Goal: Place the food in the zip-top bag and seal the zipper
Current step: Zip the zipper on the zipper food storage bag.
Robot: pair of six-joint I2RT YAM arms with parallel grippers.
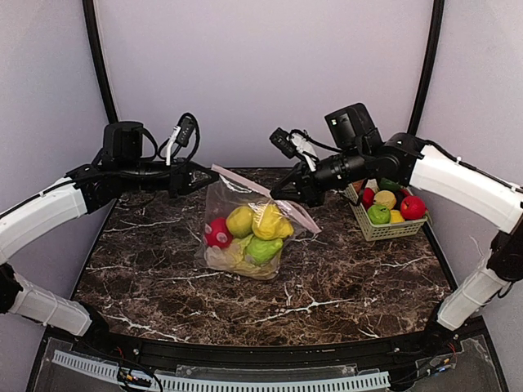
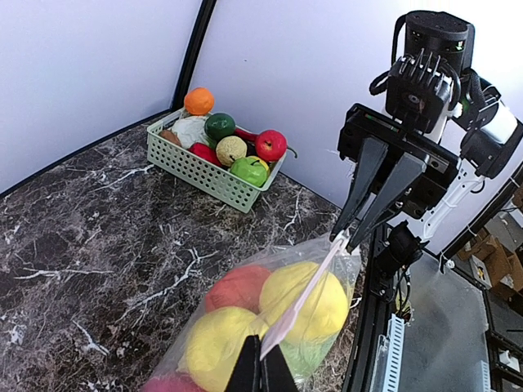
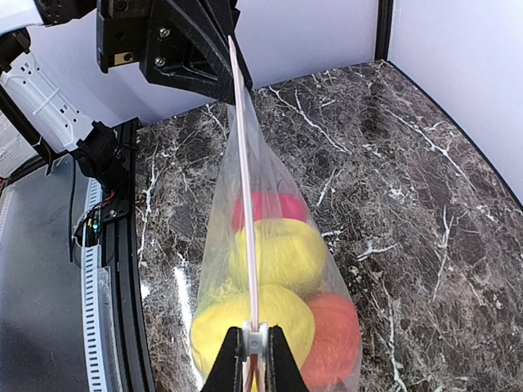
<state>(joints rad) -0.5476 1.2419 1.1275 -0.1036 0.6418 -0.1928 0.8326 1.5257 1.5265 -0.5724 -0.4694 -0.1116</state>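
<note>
1. Leftmost, at the left gripper: fingers pressed together on one end of the pink zipper, holding it raised.
2. Between the arms, hanging from that strip, bottom resting on the marble table: the clear zip-top bag, loaded with food in red, yellow and green.
3. Further right, at the right gripper: pinched on the strip at what looks like the white slider tab.
4. Rightmost: a pale green mesh basket holding more fruit.
5. Likely the sealing step; calls next for drawing the slider along the taut strip while anchoring the far end.
</note>
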